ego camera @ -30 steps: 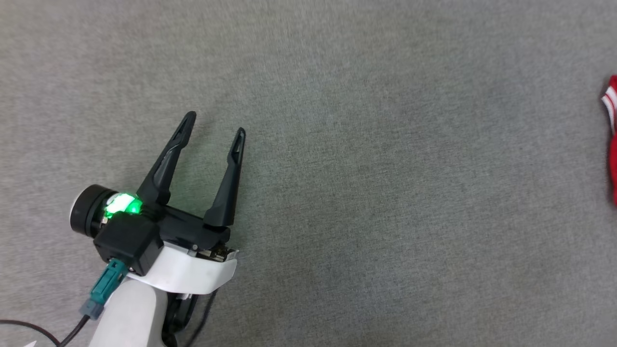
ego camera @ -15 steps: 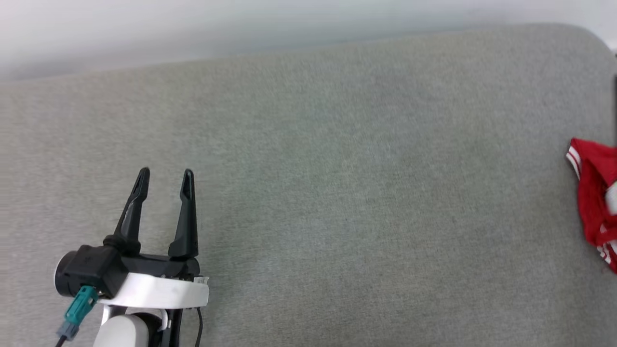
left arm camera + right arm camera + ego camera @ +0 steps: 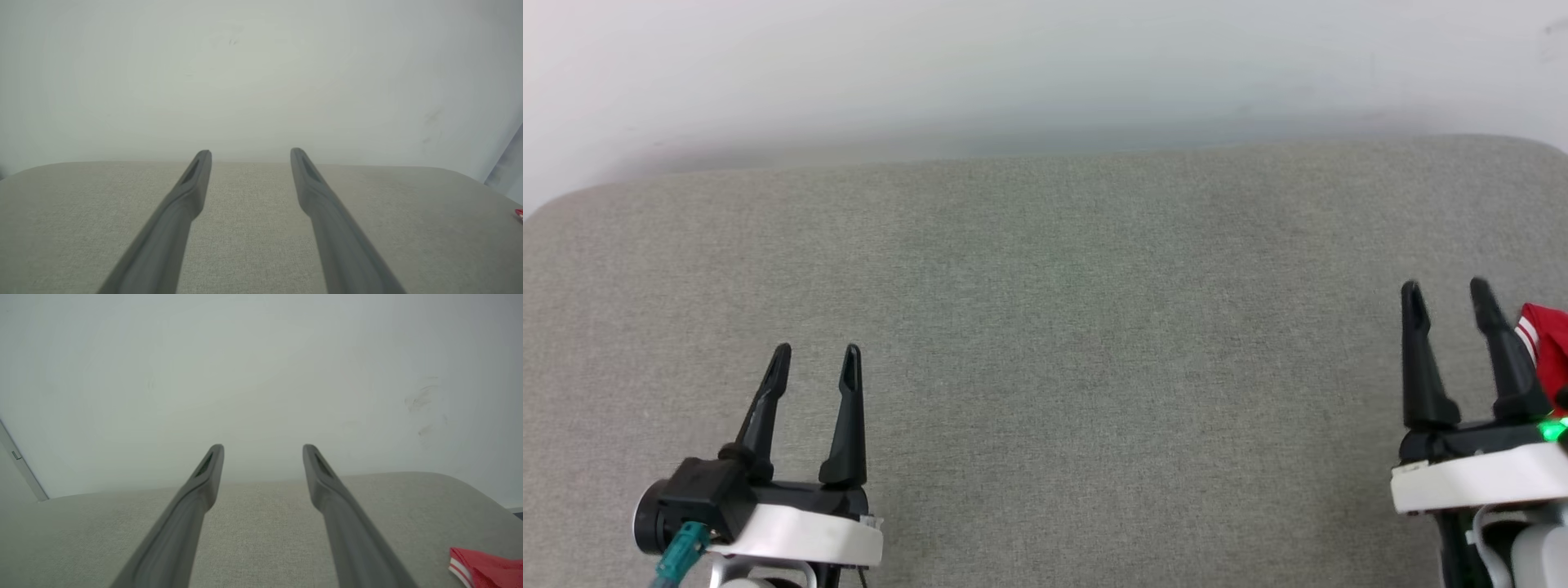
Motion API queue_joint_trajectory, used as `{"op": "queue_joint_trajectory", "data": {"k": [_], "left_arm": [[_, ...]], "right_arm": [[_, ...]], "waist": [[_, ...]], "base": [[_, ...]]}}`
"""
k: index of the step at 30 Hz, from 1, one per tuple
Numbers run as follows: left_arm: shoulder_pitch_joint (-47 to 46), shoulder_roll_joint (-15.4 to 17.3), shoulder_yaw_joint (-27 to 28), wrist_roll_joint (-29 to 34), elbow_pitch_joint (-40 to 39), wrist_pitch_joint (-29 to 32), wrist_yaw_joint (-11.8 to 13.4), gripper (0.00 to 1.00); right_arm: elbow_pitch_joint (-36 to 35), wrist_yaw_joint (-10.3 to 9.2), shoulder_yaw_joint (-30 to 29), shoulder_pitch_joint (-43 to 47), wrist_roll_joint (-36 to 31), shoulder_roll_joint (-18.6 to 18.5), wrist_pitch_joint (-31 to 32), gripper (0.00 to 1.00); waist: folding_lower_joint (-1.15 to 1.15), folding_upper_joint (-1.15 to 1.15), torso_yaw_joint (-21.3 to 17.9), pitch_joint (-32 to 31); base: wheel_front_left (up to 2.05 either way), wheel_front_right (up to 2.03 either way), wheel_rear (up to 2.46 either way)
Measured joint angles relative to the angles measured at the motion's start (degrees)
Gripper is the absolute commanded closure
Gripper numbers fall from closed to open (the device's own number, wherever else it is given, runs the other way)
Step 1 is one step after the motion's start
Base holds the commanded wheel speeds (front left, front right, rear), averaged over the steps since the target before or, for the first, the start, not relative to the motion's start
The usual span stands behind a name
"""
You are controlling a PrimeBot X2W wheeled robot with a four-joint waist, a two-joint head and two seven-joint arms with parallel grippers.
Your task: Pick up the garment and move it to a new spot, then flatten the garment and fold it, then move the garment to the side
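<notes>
A small part of the red garment with white striped trim lies at the right edge of the grey cushioned surface, just right of my right gripper. The right wrist view has the garment at its lower right corner, and the left wrist view catches a red sliver of the garment at its right edge. My right gripper is open and holds nothing. At the lower left my left gripper is open too, fingers pointing toward the wall, with bare fabric between them in its own view.
A plain white wall rises behind the far edge of the surface. The cushion has rounded far corners. A wide stretch of grey fabric lies between the two grippers.
The head camera has tilted up and turned, so the wall and my right gripper have come into view. The left gripper now points straight ahead instead of angled to the right.
</notes>
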Motion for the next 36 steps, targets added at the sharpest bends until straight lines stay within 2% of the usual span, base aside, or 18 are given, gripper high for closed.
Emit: {"op": "queue_joint_trajectory", "data": {"k": [11,30,31,36], "left_arm": [[1.0,-0.8,0.6,2.2,0.7,0.0,0.0,0.0],[1.1,-1.4,2.0,2.1,0.9,0.0,0.0,0.0],[1.1,-1.4,2.1,2.0,1.0,0.0,0.0,1.0],[2.0,-1.7,2.0,1.4,3.5,0.3,0.0,1.0]], "right_arm": [[7.1,-0.01,3.4,0.2,0.0,1.2,-3.0,0.0],[7.9,-0.01,3.8,-0.8,-0.4,0.8,-4.2,0.0],[7.9,-0.01,3.8,-0.7,-0.4,0.8,-4.2,1.0],[10.3,-0.01,4.0,1.0,0.1,1.0,-3.9,1.0]], "waist": [[0.0,0.0,0.8,-1.3],[0.01,0.0,0.3,-1.3],[0.0,0.0,0.3,-1.2],[0.01,0.0,0.3,-1.3]], "base": [[0.0,0.0,0.0],[0.0,0.0,0.0],[0.0,0.0,0.0],[0.0,0.0,0.0]]}}
